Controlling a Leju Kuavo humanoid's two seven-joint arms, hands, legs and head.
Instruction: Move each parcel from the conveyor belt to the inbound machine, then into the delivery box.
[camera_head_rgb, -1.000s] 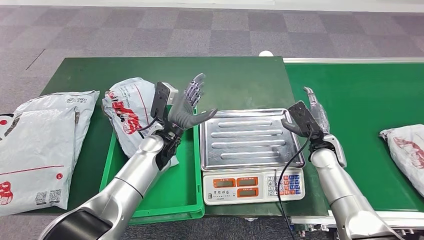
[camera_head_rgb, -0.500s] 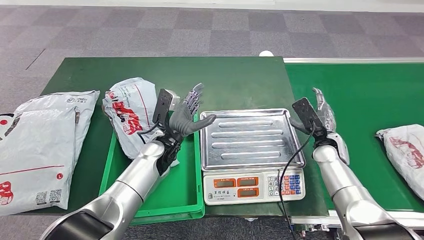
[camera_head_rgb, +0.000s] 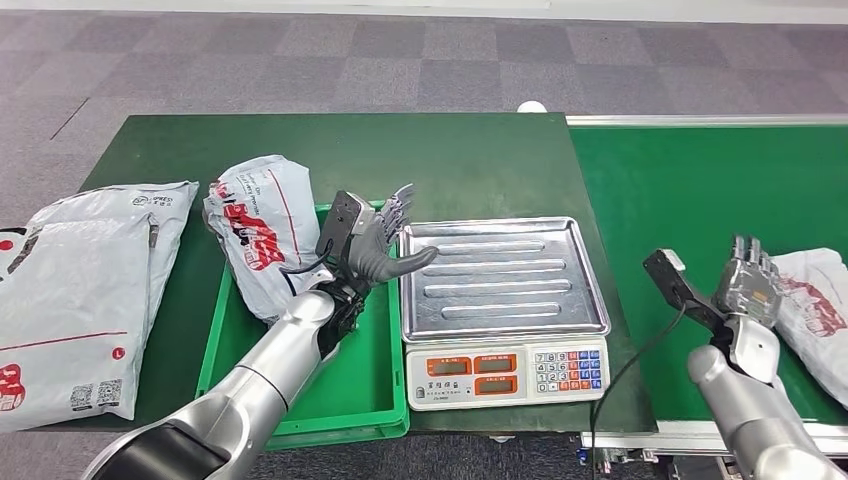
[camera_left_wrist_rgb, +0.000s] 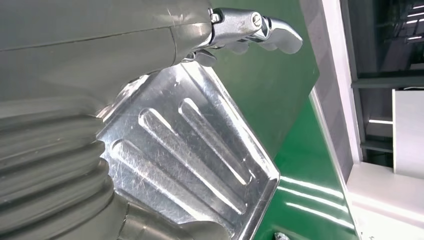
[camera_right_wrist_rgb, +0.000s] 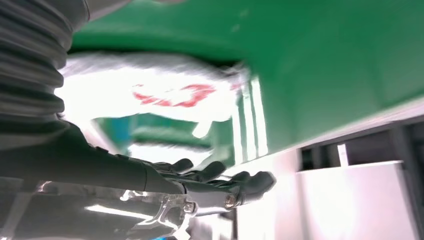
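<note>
The left robot hand (camera_head_rgb: 378, 238) is hovering left of centre in the head view, fingers spread and gripping nothing, its thumb pointing over the left rim of the weighing scale (camera_head_rgb: 500, 285). In the left wrist view the ribbed steel pan of the weighing scale (camera_left_wrist_rgb: 195, 155) is lying close beneath the left robot hand's fingers (camera_left_wrist_rgb: 260, 30).

The right robot hand (camera_head_rgb: 748, 285) is sitting at the lower right of the head view, above the green conveyor belt (camera_head_rgb: 690, 190), fingers extended and apart, holding nothing. It is lying just beside a white parcel with red print (camera_head_rgb: 818, 310) at the right edge of the frame; actual contact cannot be judged. The right wrist view is blurred, showing the dark fingers (camera_right_wrist_rgb: 225, 182) stretched out with the white parcel with red print (camera_right_wrist_rgb: 150, 95) beyond them.

A second white parcel (camera_head_rgb: 258, 225) is leaning on the upper left rim of the green tray (camera_head_rgb: 330, 395), left of the left robot hand. Two flat grey mailer bags (camera_head_rgb: 85, 290) are lying at the far left, overhanging the dark green worktop (camera_head_rgb: 440, 160). The scale's display panel and keypad are facing the lower edge of the frame.
</note>
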